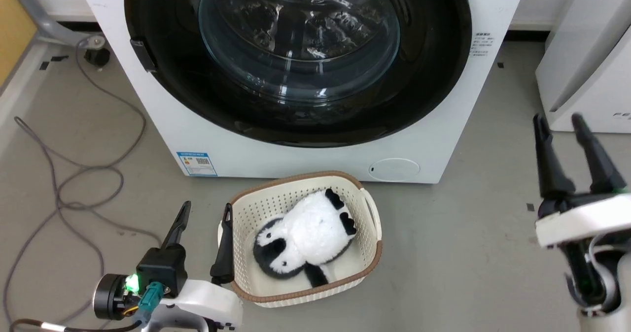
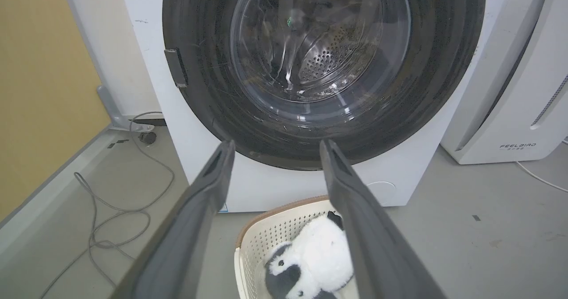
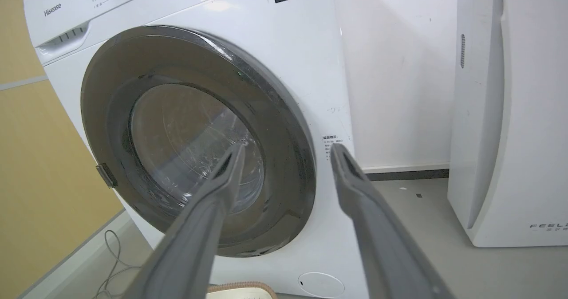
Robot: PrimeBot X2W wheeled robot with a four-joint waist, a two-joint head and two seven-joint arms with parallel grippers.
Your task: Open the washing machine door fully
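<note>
Two end effectors sit low before the washing machine (image 1: pixel 320 159), both w/ fingers spread apart and nothing between them; left end effector (image 1: pixel 207 206) is at lower left in the head view, its inner finger just beside the left rim of a cream perforated basket (image 1: pixel 366 201), contact can't be told; right end effector (image 1: pixel 557 118) is at far right, over bare grey floor (image 1: pixel 468 253) in front of a white appliance (image 1: pixel 586 76) lettered FEEL..., well apart from the machine; the washing machine door (image 1: pixel 300 51) is closed, lying flush against the white front, glossy black ring round a bulging clear glass bowl, steel perforated drum visible thru the glass in the left wrist view; a small dark latch tab (image 1: pixel 143 55) sits on the door's left edge; blue label (image 1: pixel 197 163) at lower left of the front, round cap (image 1: pixel 394 169) at lower right; the basket stands on the floor just in front of the machine, btwn the two arms, holding a black-and-white plush penguin (image 1: pixel 308 233) lying on its back; grey cable (image 1: pixel 74 194) loops over the floor to the left, near a yellow wall (image 1: pixel 12 31); right wrist view looks at the door at an angle, the Hisense control panel above it.
</note>
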